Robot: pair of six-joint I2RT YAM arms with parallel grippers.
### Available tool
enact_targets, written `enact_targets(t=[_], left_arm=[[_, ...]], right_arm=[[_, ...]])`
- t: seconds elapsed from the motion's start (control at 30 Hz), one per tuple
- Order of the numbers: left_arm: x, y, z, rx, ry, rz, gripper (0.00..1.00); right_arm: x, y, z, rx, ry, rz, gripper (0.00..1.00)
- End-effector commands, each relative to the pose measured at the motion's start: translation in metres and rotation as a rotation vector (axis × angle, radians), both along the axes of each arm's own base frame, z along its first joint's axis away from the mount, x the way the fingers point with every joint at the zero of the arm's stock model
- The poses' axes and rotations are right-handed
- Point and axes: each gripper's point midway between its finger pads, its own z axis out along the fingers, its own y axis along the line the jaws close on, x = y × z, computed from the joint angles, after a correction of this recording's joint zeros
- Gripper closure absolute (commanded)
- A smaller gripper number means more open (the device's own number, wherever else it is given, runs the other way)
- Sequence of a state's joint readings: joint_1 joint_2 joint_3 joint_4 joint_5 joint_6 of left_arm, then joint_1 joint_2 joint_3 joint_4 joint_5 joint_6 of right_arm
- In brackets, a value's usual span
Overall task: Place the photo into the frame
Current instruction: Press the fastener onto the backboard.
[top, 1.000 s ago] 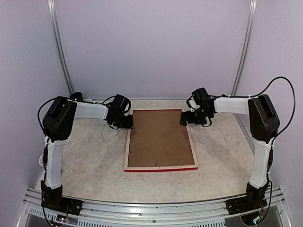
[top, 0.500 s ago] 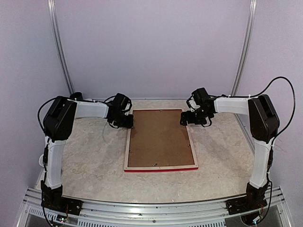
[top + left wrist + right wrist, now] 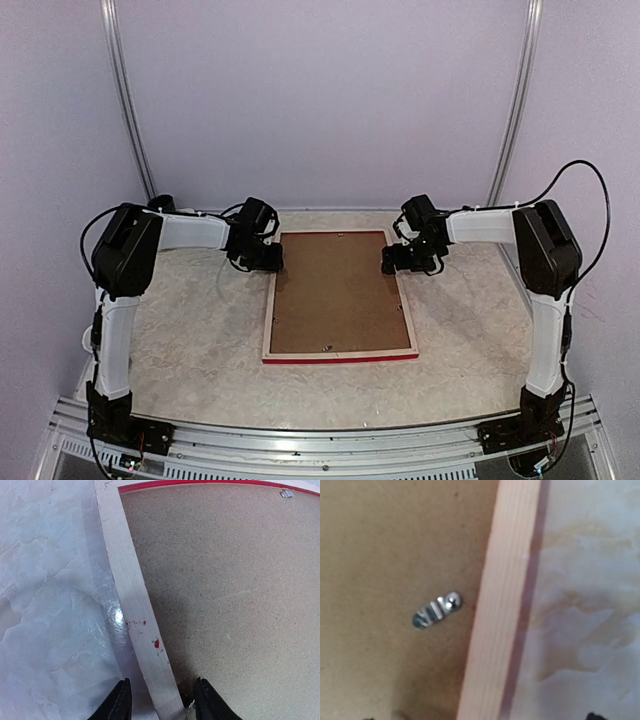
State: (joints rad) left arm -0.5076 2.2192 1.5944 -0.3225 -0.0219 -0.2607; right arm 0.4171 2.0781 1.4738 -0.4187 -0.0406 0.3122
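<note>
- The frame (image 3: 270, 312) lies face down on the table (image 3: 190, 330); a brown backing board (image 3: 338, 290) covers its opening.
- Left gripper (image 3: 160, 700): fingers spread, astride the left rail.
- Right gripper (image 3: 392, 262): spread wide over the right rail, near a metal clip (image 3: 436, 611).

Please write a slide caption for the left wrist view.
Open left claw straddles the pale side of the frame, beside the brown backing board.

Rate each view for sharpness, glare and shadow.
Top view: soft, even light, only faint shadows on the table, a little grainy. Left wrist view: sharp, with one bright glare spot on the table right beside the frame. Right wrist view: blurred throughout; the metal clip on the backing board looks smeared.
</note>
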Motion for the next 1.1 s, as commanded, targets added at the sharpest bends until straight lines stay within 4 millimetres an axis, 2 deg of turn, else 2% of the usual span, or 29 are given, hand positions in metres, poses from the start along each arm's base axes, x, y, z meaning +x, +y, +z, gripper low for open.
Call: enact_targets(t=[0.0,0.13,0.37,0.57,0.63,0.7,0.77,0.97,1.07], left_arm=[[-0.003,-0.006,-0.007,0.003,0.021,-0.024,0.57],[-0.004,-0.006,-0.007,0.002,0.022,-0.022,0.59],[-0.007,-0.004,-0.011,0.006,0.033,-0.019,0.71],[-0.007,-0.004,-0.011,0.004,0.030,-0.019,0.77],[-0.010,-0.008,-0.012,-0.014,0.042,-0.034,0.84],[-0.010,-0.008,-0.012,-0.019,0.041,-0.036,0.85],[-0.009,-0.008,-0.011,-0.020,0.039,-0.032,0.84],[-0.006,-0.005,-0.004,-0.032,0.011,-0.002,0.61],[-0.004,-0.002,0.002,-0.054,-0.007,0.018,0.54]], right_arm=[[0.001,-0.005,-0.012,-0.012,0.026,-0.022,0.10],[0.001,-0.005,-0.015,-0.004,0.032,-0.022,0.16],[-0.001,-0.005,-0.017,0.002,0.035,-0.026,0.26],[-0.002,-0.004,-0.019,0.011,0.040,-0.028,0.30],[-0.002,-0.003,-0.019,0.014,0.040,-0.027,0.31],[-0.002,-0.003,-0.018,0.016,0.040,-0.027,0.31],[-0.002,-0.003,-0.017,0.016,0.036,-0.026,0.31],[0.004,-0.005,0.001,0.017,0.009,-0.033,0.25],[0.007,-0.005,0.009,0.019,-0.002,-0.040,0.24]])
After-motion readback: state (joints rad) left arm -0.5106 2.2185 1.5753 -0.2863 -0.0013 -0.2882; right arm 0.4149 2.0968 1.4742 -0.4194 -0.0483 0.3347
